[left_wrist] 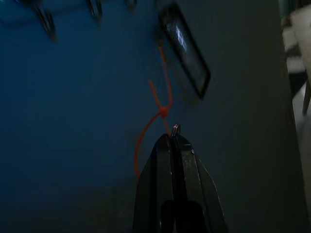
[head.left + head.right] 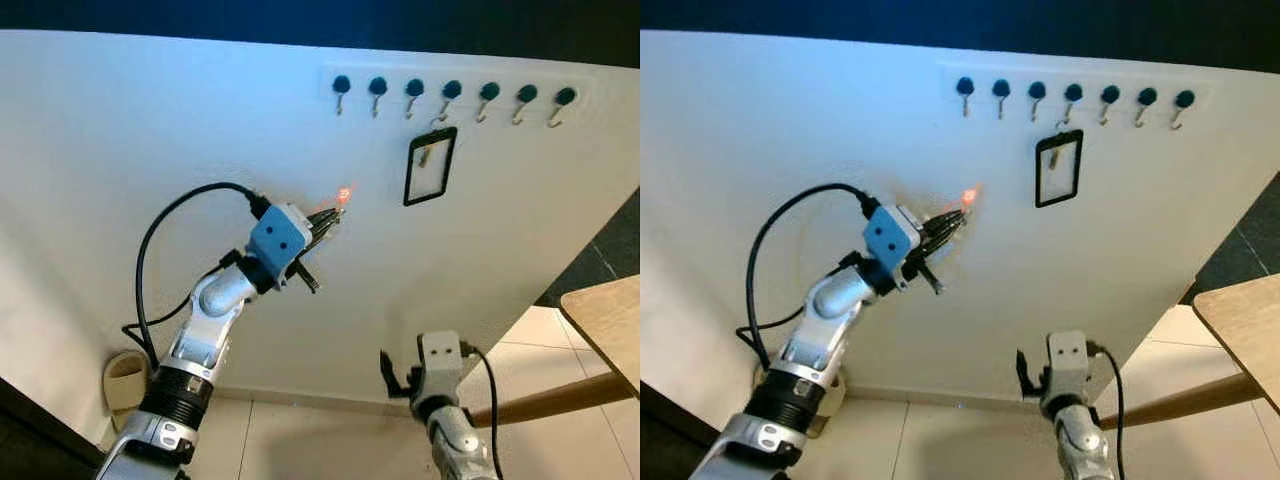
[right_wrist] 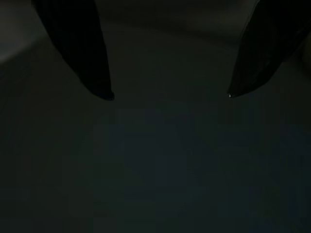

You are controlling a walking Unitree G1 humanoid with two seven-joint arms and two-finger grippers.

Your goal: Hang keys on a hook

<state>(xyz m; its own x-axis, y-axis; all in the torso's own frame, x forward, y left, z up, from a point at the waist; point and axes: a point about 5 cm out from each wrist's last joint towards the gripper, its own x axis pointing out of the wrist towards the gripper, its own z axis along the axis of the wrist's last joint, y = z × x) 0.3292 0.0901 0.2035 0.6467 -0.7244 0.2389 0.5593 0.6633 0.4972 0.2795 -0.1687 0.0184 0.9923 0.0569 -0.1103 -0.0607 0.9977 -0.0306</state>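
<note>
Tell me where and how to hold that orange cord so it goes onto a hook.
Keep the grip as it is: the left claw is shut on the small metal ring at the cord's base, from below. That leaves the orange cord and its loop standing free above the fingertips, toward the row of hooks. The loop, not the ring, looks easiest to slip over a hook.

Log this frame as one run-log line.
step: carry to hooks | left gripper: raised near wall, shut on orange key loop | hook rail: above, not reached | right gripper: low, idle, open
</note>
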